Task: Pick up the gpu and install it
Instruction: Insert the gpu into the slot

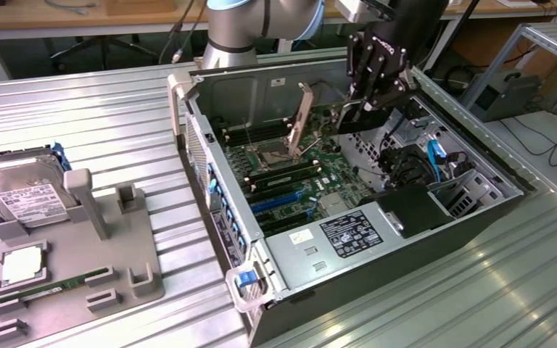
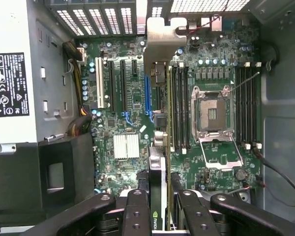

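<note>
My gripper (image 1: 365, 101) hangs inside the open computer case (image 1: 472, 217), over the motherboard (image 2: 132, 118). It is shut on the gpu (image 2: 157, 189), which the wrist view shows edge-on between the black fingers (image 2: 136, 206). The card runs away from the fingers to its silver bracket (image 2: 164, 39) near the vented case wall. In the exterior view the gpu (image 1: 303, 123) stands on edge, its metal bracket showing, above the board. It sits roughly over the blue expansion slot (image 2: 147, 93), beside the memory slots (image 2: 179, 108); I cannot tell whether it touches the slot.
A grey fixture (image 1: 133, 268) on the exterior view's left carries a silver hard drive (image 1: 27, 196), a green memory stick (image 1: 51, 286) and a square chip (image 1: 17, 264). Inside the case are the labelled power supply (image 1: 356, 232), the open processor socket (image 2: 211, 113) and loose cables (image 1: 434, 156).
</note>
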Controlling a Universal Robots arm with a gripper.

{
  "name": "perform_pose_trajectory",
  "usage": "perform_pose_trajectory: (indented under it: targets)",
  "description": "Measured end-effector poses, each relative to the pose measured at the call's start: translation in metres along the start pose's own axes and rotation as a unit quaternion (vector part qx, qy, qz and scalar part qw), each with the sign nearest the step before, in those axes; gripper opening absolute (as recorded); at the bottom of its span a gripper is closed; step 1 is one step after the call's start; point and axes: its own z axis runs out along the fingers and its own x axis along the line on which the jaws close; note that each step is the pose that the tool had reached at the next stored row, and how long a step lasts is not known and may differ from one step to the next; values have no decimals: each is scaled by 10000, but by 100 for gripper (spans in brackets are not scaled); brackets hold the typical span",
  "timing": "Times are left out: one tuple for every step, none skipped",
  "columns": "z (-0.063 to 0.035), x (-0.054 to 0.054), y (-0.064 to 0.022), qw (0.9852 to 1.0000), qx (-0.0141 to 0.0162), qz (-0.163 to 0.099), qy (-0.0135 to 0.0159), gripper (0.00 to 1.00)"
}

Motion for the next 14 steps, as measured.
perform_pose_trajectory:
  targets:
    - [14,0,0,10000,0,0,0,27]
    - [28,1,-1,10000,0,0,0,27]
    - [42,1,-1,10000,0,0,0,27]
    - [47,1,-1,10000,0,0,1,27]
    - [48,1,-1,10000,0,0,2,27]
    - [47,1,-1,10000,0,0,2,27]
    - [48,1,-1,10000,0,0,2,27]
    - [49,1,-1,10000,0,0,1,27]
    - [49,1,-1,10000,0,0,0,27]
    - [49,1,-1,10000,0,0,1,27]
    - [50,2,5,10000,0,1,0,27]
    - [52,2,14,10000,0,0,-1,27]
    - [54,2,22,10000,0,0,-1,27]
    - [55,2,31,10000,0,0,0,27]
